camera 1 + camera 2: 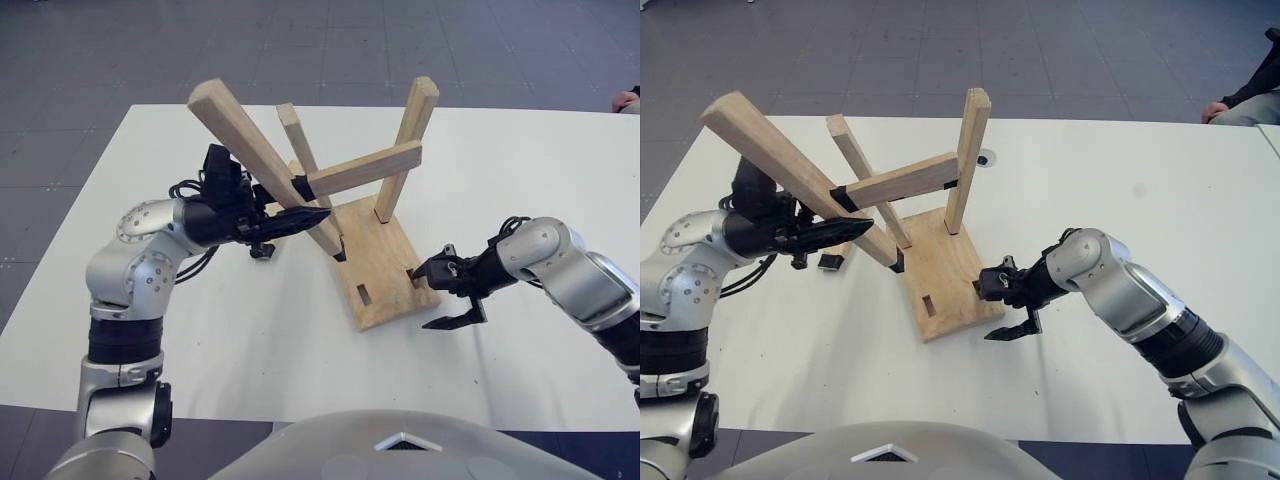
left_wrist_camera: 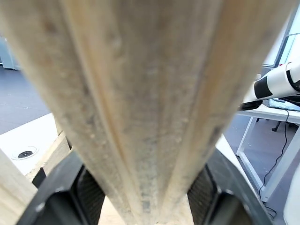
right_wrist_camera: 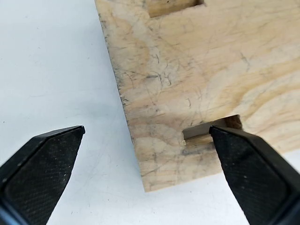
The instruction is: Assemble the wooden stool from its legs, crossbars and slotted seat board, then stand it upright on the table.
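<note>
**Stool part-built, standing upside down**

The seat board (image 1: 378,255) lies flat at the centre of the desk (image 1: 520,160), with two legs rising from it and a third held above it. At the board's 9 o'clock, the left end effector (image 1: 305,217) is clenched on the slanted leg (image 1: 250,135). One crossbar (image 1: 370,168) juts from this leg, its other end free. At 5 o'clock, the right end effector (image 1: 440,295) is released and straddles the near corner by an empty slot (image 3: 211,129). Judged left to do: fill the slots, fit more crossbars, right the stool. How deep the legs sit is hidden.
</note>
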Available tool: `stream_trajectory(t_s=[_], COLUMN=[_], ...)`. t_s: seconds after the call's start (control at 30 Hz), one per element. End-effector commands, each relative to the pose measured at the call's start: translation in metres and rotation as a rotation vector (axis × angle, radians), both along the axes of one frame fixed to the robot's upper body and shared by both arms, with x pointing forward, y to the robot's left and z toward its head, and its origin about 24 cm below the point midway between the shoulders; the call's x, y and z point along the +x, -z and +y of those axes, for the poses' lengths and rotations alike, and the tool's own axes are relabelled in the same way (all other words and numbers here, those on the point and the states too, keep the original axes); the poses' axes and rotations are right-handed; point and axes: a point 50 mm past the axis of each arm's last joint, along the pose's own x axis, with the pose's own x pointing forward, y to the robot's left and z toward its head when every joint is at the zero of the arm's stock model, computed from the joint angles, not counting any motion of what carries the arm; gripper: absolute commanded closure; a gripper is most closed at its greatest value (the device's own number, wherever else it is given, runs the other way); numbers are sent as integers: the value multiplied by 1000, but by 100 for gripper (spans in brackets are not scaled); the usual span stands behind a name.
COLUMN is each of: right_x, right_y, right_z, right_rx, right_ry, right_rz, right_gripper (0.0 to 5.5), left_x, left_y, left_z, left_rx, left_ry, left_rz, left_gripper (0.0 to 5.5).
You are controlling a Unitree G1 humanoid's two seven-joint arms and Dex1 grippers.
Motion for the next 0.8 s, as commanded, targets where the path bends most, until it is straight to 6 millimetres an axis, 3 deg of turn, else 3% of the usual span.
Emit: stream_trajectory(t_s=[0.03,0.23,0.53,0.8], right_x=[1,-7,-9,4], right_y=[-6,-4,0,-3], right_z=[3,13,30,4], right_rx=[18,79,133,82], right_ry=[-4,34,91,175], right_rz=[-20,-6,-2,-41], right_gripper=[58,58,58,58], left_x=[-14,-38,-35,-42], left_y=[17,38,51,58], left_z=[-22,-38,-29,-37], left_rx=[0,29,73,45], left_ry=[-75,-87,-162,-190], left_rz=[-21,20,15,42], left_gripper=[345,345,345,345])
